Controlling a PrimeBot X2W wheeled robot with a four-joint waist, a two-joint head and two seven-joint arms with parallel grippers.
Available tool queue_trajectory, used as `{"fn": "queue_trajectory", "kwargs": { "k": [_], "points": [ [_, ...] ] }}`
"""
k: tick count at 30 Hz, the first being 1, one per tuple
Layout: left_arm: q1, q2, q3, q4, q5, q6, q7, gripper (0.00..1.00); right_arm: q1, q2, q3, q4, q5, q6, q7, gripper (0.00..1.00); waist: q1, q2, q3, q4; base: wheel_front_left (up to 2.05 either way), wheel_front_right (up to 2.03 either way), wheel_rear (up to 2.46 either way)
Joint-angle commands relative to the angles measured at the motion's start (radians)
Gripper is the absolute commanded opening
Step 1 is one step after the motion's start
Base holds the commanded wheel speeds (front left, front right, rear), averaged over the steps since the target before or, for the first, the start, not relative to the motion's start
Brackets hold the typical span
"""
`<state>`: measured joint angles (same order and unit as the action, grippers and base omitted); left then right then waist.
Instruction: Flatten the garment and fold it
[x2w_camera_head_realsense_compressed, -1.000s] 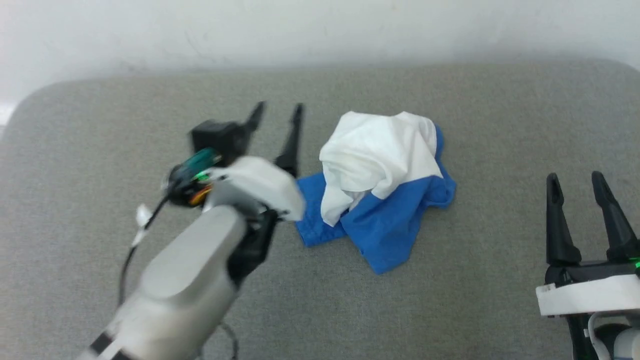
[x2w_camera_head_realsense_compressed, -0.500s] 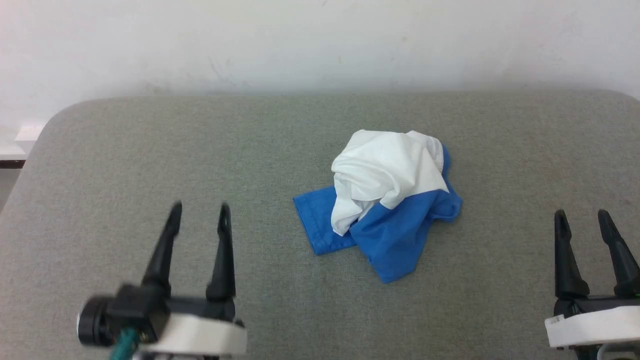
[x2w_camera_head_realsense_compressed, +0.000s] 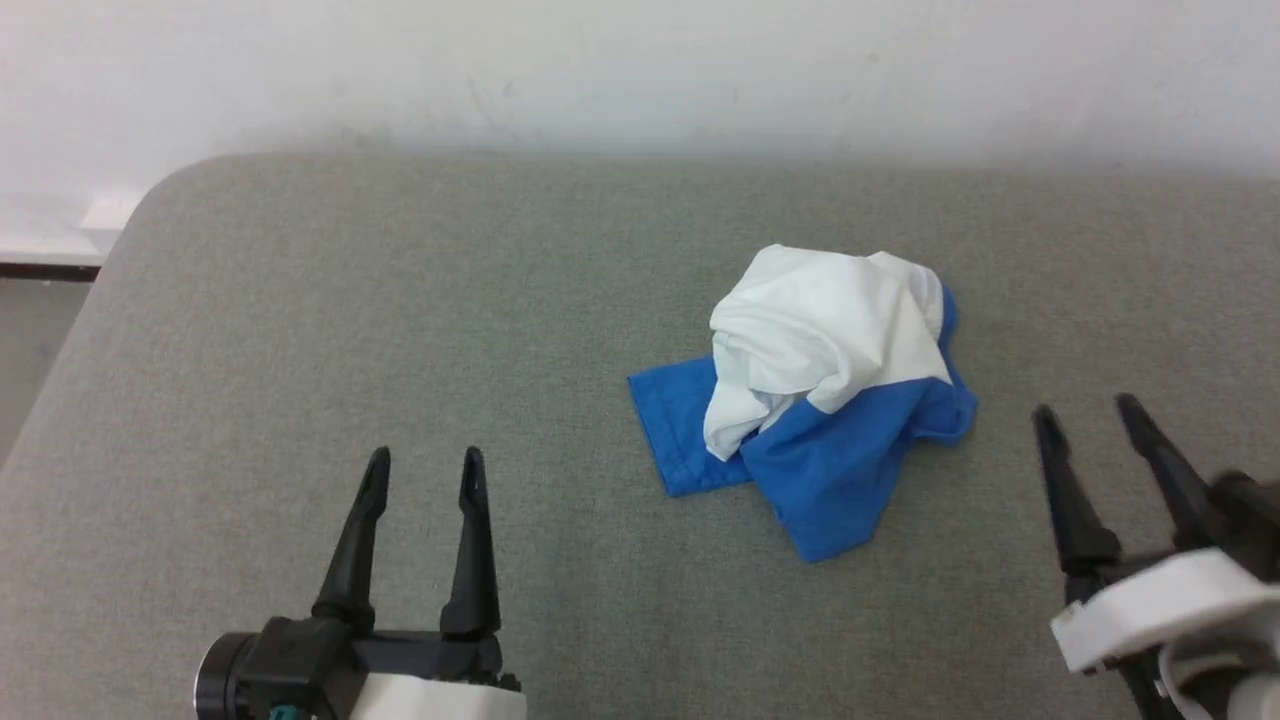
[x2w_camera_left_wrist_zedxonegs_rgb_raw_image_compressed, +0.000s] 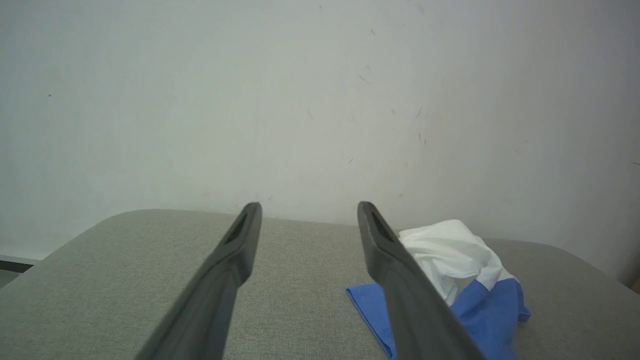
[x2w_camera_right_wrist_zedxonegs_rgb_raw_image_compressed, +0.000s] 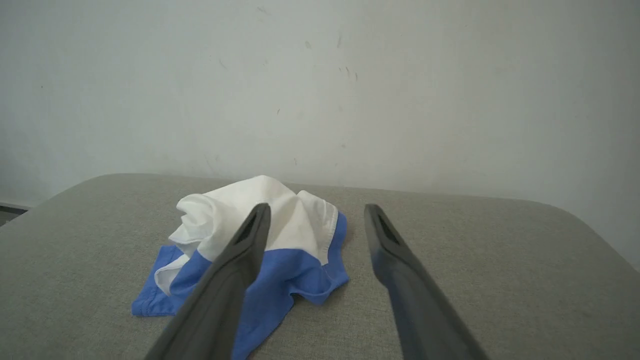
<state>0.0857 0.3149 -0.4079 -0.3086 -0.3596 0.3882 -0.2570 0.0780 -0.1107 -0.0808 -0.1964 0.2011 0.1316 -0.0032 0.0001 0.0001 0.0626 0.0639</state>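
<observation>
From the head view, the garment (x2w_camera_head_realsense_compressed: 830, 400) lies crumpled in a heap on the grey padded surface (x2w_camera_head_realsense_compressed: 400, 300), right of centre, its white part bunched on top and the blue part spread beneath it and toward the near side, with one blue flap reaching out to the left. The left gripper (x2w_camera_head_realsense_compressed: 425, 462) sits at the lower left, jaws spread wide with nothing between them, well apart from the cloth. The right gripper (x2w_camera_head_realsense_compressed: 1088, 410) is at the lower right, slightly blurred, jaws likewise wide and empty; its nearer finger is near the heap's right edge but clear of it. In the left wrist view, the left gripper (x2w_camera_left_wrist_zedxonegs_rgb_raw_image_compressed: 309, 207) shows both fingers parted with bare surface and pale wall (x2w_camera_left_wrist_zedxonegs_rgb_raw_image_compressed: 200, 100) between them; the garment (x2w_camera_left_wrist_zedxonegs_rgb_raw_image_compressed: 450, 255) lies outside the jaws, beyond and to the right of the right-hand finger, which overlaps it in the picture. In the right wrist view, the right gripper (x2w_camera_right_wrist_zedxonegs_rgb_raw_image_compressed: 316, 209) is open and holds nothing; the garment (x2w_camera_right_wrist_zedxonegs_rgb_raw_image_compressed: 220, 215) lies ahead and to the left, partly hidden behind the left-hand finger, not between the jaws.
</observation>
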Motion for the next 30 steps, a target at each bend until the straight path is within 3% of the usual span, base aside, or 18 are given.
{"fn": "queue_trajectory", "kwargs": {
  "k": [1, 9, 14, 19, 20, 21, 30],
  "points": [
    [-0.005, -0.027, 0.016, 0.009, 0.023, -0.023, -0.005, 1.0, -0.049, -0.055, 0.049, 0.021, 0.028, -0.001, 0.072, 1.0, -0.0001, -0.0001, 0.037, 0.023, 0.0, 0.0, 0.0],
    [-0.034, -0.13, 0.039, 0.035, 0.082, -0.09, -0.005, 1.0, -0.16, -0.238, 0.251, 0.156, 0.096, -0.001, 0.268, 1.0, -0.0001, -0.0001, 0.128, 0.089, 0.0, 0.0, 0.0],
    [-0.051, -0.187, 0.056, 0.052, 0.121, -0.135, -0.005, 1.0, -0.234, -0.323, 0.386, 0.255, 0.103, -0.001, 0.281, 1.0, -0.0001, -0.0001, 0.184, 0.141, 0.0, 0.0, 0.0],
    [-0.061, -0.226, 0.073, 0.063, 0.147, -0.17, -0.005, 1.0, -0.297, -0.356, 0.468, 0.371, 0.085, -0.001, 0.288, 0.97, -0.0001, -0.0001, 0.212, 0.171, 0.0, 0.0, 0.0],
    [-0.061, -0.232, 0.078, 0.065, 0.151, -0.175, -0.005, 1.0, -0.306, -0.356, 0.473, 0.388, 0.082, -0.001, 0.292, 0.33, -0.0001, -0.0001, 0.213, 0.173, 0.0, 0.0, 0.0],
    [-0.06, -0.236, 0.082, 0.067, 0.154, -0.179, -0.005, 1.0, -0.312, -0.356, 0.476, 0.401, 0.079, -0.001, 0.296, 0.0, -0.0001, -0.0001, 0.213, 0.174, 0.0, 0.0, 0.0],
    [-0.038, -0.256, 0.14, 0.081, 0.165, -0.212, -0.005, 1.0, -0.345, -0.378, 0.454, 0.363, 0.121, -0.001, 0.283, 0.0, -0.0001, -0.0001, 0.149, 0.111, 0.0, 0.0, 0.0]
  ]
}}
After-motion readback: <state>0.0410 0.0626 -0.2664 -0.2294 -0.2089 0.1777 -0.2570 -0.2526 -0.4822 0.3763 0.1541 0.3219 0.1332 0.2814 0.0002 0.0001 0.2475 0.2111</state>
